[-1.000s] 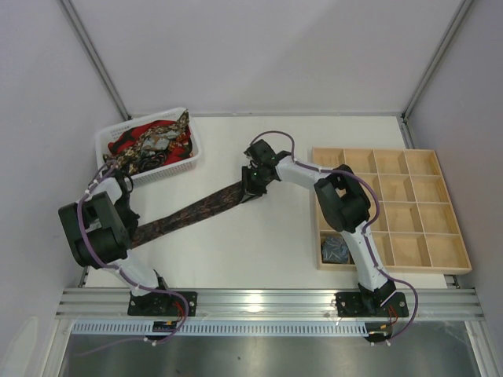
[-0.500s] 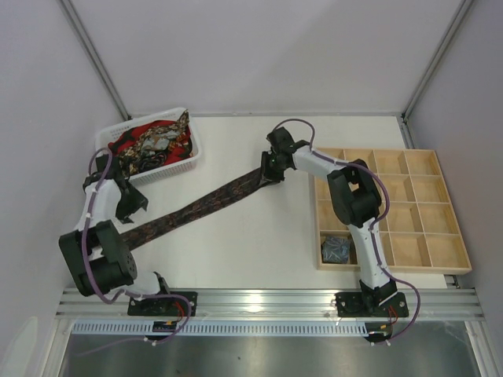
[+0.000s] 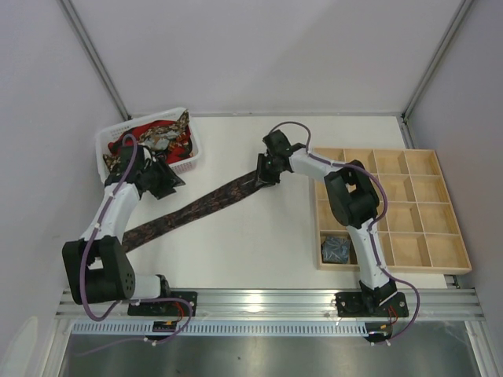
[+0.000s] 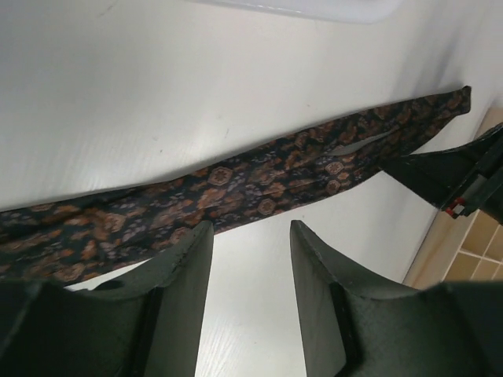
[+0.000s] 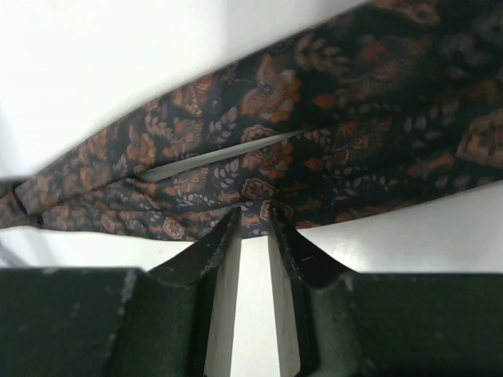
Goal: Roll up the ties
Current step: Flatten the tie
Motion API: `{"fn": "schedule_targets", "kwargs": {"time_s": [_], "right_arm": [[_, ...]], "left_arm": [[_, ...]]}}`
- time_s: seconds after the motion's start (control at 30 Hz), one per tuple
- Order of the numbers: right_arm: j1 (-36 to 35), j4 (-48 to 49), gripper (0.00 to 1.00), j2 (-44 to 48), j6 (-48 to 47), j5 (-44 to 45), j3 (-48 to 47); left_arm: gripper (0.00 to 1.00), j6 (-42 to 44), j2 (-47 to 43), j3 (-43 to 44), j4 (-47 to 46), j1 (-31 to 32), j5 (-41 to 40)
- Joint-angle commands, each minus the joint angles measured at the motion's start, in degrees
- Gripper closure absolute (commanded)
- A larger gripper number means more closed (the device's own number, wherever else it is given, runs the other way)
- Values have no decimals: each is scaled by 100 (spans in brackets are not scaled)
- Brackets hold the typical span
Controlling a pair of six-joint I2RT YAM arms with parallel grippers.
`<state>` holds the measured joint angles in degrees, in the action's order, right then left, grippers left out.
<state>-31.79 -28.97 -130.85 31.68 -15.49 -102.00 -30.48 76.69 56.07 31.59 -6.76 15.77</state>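
Observation:
One of the ties (image 3: 196, 206), dark with an orange-brown pattern, lies stretched diagonally across the table. My right gripper (image 3: 261, 173) is at its upper right end. In the right wrist view the right gripper (image 5: 255, 212) stands nearly shut, its tips nipping the edge of the tie (image 5: 314, 141). My left gripper (image 3: 167, 182) hovers open beside the basket, above the tie's middle part and apart from it. In the left wrist view the left gripper (image 4: 251, 228) has only bare table between its fingers, and the tie (image 4: 259, 177) runs across just past them.
A white basket (image 3: 195, 155) at the back left holds several tangled ties (image 3: 153, 141). A wooden compartment tray (image 3: 393, 208) stands on the right, with a grey-blue coiled tie (image 3: 335, 249) in its near left compartment. The right arm (image 4: 448, 177) shows in the left wrist view.
My left gripper let go of the tie's lower left part, opened, and swung up towards the basket. The right gripper drew the tie's end to the right.

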Motion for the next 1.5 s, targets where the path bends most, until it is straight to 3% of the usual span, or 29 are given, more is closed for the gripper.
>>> {"fn": "schedule_targets", "kwargs": {"time_s": [0.0, 0.17, 0.33, 0.4, 0.53, 0.63, 0.83, 1.47], "right_arm": [[-283, 181, 73, 199, 294, -86, 739], [-547, 121, 74, 489, 453, -244, 1041], [-609, -100, 71, 1113, 208, 449, 928], [-609, -441, 69, 1071, -291, 678, 297], [-635, -1162, 63, 439, -1014, 573, -1030], [-679, -1961, 58, -159, -1242, 678, -2085], [-864, -2209, 53, -564, -1358, 916, -2544], [-1593, -2086, 66, -1311, -1744, 2137, -3142]], "left_arm": [[51, -99, 118, 35, -487, 123, 471], [57, -81, 391, 18, -391, 228, 524], [64, 121, 374, -132, -40, 228, 85], [67, 165, 225, -184, 92, 228, -108], [81, 148, -48, -307, 539, 228, -871], [79, 86, -189, -448, 699, 211, -1259], [76, 104, -110, -677, 708, 70, -1296], [76, 218, -312, -975, 664, -71, -1260]]}}
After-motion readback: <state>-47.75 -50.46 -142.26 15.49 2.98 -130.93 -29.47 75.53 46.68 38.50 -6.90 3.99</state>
